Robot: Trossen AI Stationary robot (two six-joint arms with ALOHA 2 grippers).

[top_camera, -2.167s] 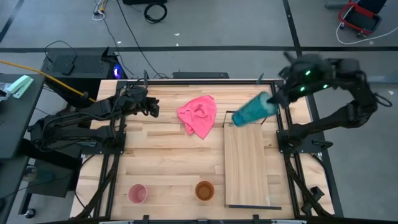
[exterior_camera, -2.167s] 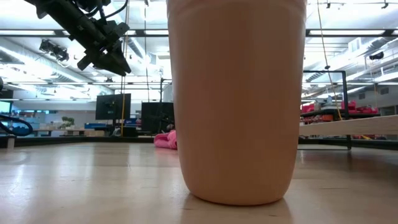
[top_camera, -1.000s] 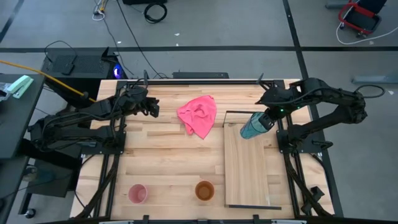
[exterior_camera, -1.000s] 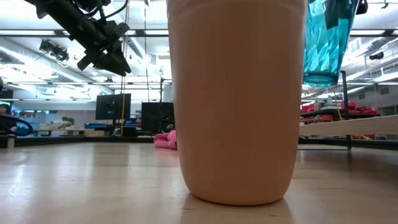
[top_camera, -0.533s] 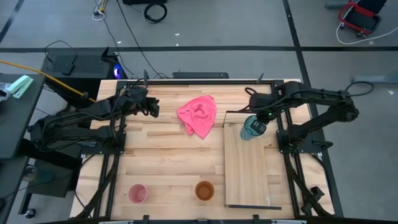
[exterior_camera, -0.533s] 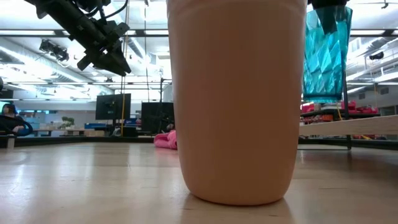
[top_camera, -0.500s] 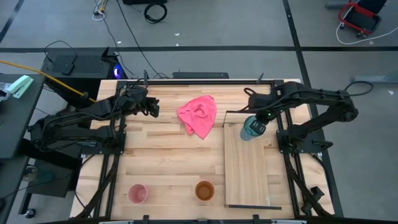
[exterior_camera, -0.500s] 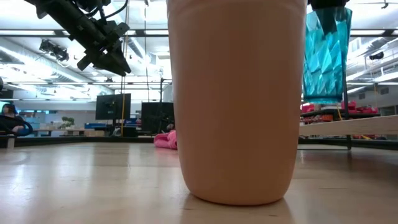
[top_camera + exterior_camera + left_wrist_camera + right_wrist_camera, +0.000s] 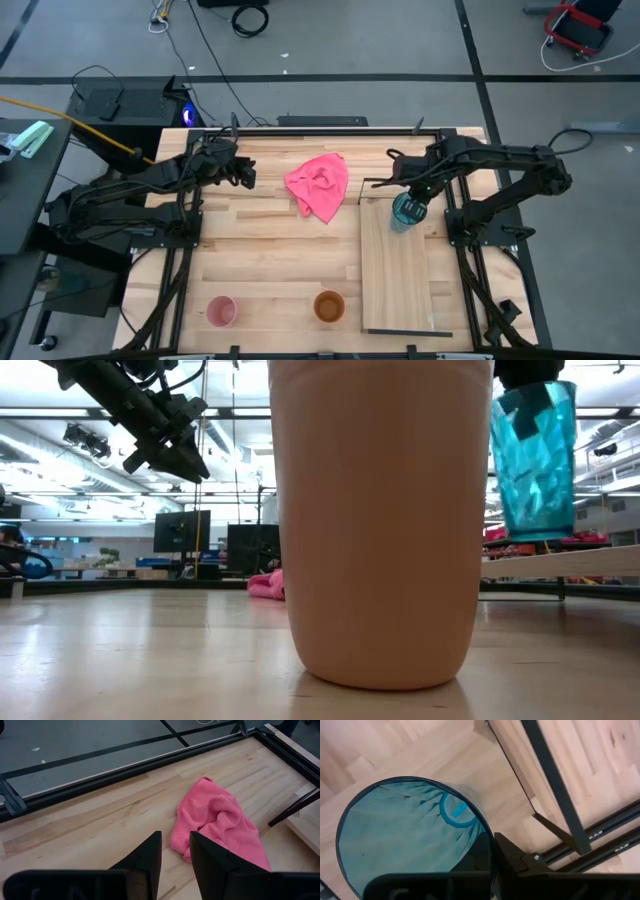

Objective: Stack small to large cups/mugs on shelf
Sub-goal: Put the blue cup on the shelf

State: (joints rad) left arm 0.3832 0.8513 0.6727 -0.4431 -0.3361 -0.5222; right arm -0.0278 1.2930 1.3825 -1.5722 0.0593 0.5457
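My right gripper point(image 9: 412, 197) is shut on the teal tumbler point(image 9: 405, 212) over the far end of the pale wooden shelf point(image 9: 397, 270). In the low view the tumbler point(image 9: 534, 460) stands upright, mouth up, with its base close above the shelf board point(image 9: 570, 565); I cannot tell whether they touch. The orange-brown cup point(image 9: 329, 306) and the small pink cup point(image 9: 221, 311) stand on the tabletop near its near edge. My left gripper point(image 9: 247, 175) hovers over the far left of the table, open by a narrow gap point(image 9: 175, 852), touching nothing. My right gripper holds the tumbler by its rim point(image 9: 489, 837), with one finger inside the cup and the other finger point(image 9: 512, 856) outside the wall. The fingers come from above, pointing down. The tumbler hangs upright below them.
A crumpled pink cloth point(image 9: 320, 185) lies on the tabletop between the arms, left of the shelf's far end. The shelf's black wire frame point(image 9: 550, 775) runs close beside the tumbler. The orange-brown cup point(image 9: 380, 520) fills the middle of the low view.
My right gripper has come down toward the shelf's far end and shifted slightly toward the table's left. The tumbler, tilted a second ago, has turned upright and its base has sunk close to the shelf board.
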